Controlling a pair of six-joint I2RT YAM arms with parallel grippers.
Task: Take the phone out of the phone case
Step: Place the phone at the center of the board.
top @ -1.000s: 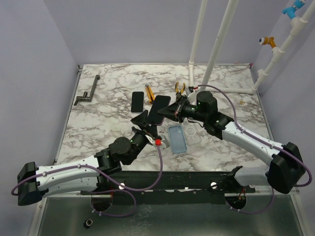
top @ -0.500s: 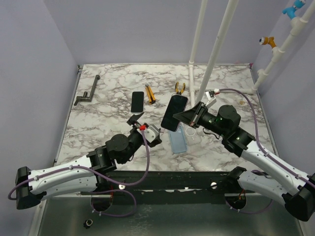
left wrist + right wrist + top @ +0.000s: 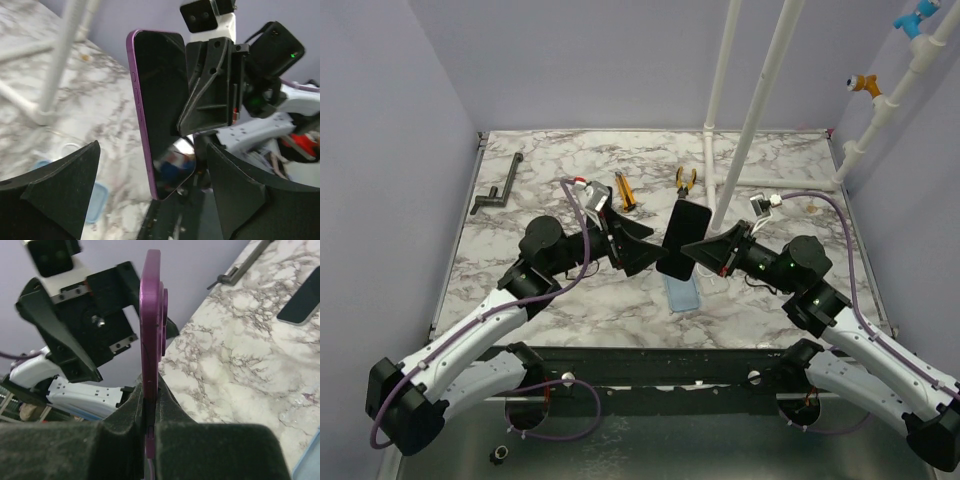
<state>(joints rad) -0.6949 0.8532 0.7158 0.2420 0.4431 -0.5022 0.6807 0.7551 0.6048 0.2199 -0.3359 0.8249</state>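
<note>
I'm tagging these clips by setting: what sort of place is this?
Probably a robotics lab test cell: plain lavender walls enclose a marble-patterned tabletop, and white plastic pipes rise at its back.

Robot lab cell: lavender walls [image 3: 380, 150], marble tabletop [image 3: 500, 262], white pipes [image 3: 761, 108].

Left gripper [image 3: 645, 250] raised, jaws spread wide, pointing toward 3 o'clock. Right gripper [image 3: 692, 250] opposite, pointing toward 9 o'clock, apparently clamped on phone [image 3: 684, 222] edge.

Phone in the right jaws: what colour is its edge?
The phone is purple-edged; left wrist view shows it best.
</note>
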